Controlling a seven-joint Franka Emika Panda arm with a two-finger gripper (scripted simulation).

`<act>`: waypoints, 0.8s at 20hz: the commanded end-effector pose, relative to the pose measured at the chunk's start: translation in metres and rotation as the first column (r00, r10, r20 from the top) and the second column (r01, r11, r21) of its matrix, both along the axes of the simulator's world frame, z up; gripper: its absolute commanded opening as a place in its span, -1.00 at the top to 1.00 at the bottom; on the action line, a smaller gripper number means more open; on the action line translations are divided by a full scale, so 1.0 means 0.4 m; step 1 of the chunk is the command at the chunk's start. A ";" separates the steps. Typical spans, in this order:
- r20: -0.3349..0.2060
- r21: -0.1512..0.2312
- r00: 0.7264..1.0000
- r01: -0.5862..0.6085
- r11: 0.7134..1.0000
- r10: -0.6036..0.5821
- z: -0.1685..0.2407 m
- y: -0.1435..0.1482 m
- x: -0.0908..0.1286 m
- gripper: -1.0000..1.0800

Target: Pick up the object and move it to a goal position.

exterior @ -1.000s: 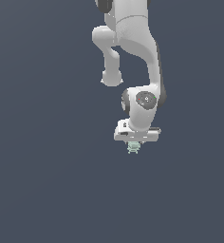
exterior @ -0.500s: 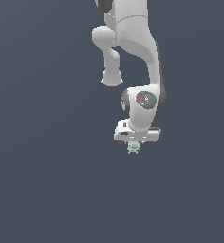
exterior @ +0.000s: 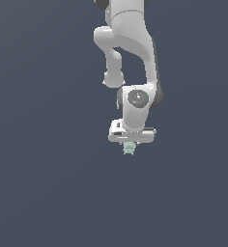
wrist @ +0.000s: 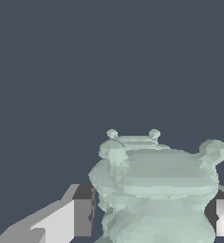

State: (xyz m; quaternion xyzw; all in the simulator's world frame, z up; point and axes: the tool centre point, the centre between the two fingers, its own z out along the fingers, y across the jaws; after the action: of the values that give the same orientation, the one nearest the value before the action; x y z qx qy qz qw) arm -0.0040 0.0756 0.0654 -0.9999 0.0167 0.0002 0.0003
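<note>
Arm: the white Panda arm (exterior: 130, 43) reaches down from the top of the exterior view, with the wrist pointing straight down.

Gripper: the gripper (exterior: 129, 144) is closed narrow on the object — in the wrist view a finger (wrist: 69, 216) stands on each side of it, close against it.

Object: the pale mint-green object (exterior: 129, 148) hangs just under the hand, between the fingers. In the wrist view (wrist: 156, 190) it looks ribbed and bumpy, with small knobs on its sides.

Surroundings: only a plain dark grey-blue ground (exterior: 38, 193). No goal marker shows in either view.

Risk: the object is very small and its outline is uneven, so I judge the hold may be shallow — a quick move could let it turn or slip out.

Writing: no brand, label or text can be read anywhere.
</note>
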 end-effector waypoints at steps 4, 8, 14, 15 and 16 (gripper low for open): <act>0.001 0.000 1.000 0.002 1.000 -0.002 0.042 -0.128 -0.005 1.00; 0.001 0.000 1.000 0.002 1.000 -0.002 0.082 -0.252 -0.009 1.00; 0.001 0.000 1.000 0.002 1.000 -0.002 0.144 -0.439 -0.013 1.00; 0.001 0.000 1.000 0.002 1.000 -0.002 0.153 -0.467 -0.013 1.00; 0.001 0.000 1.000 0.002 1.000 -0.002 0.162 -0.494 -0.013 1.00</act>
State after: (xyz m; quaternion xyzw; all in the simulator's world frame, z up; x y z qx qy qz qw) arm -0.0086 -0.1049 0.1243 -0.9998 0.0184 -0.0002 0.0002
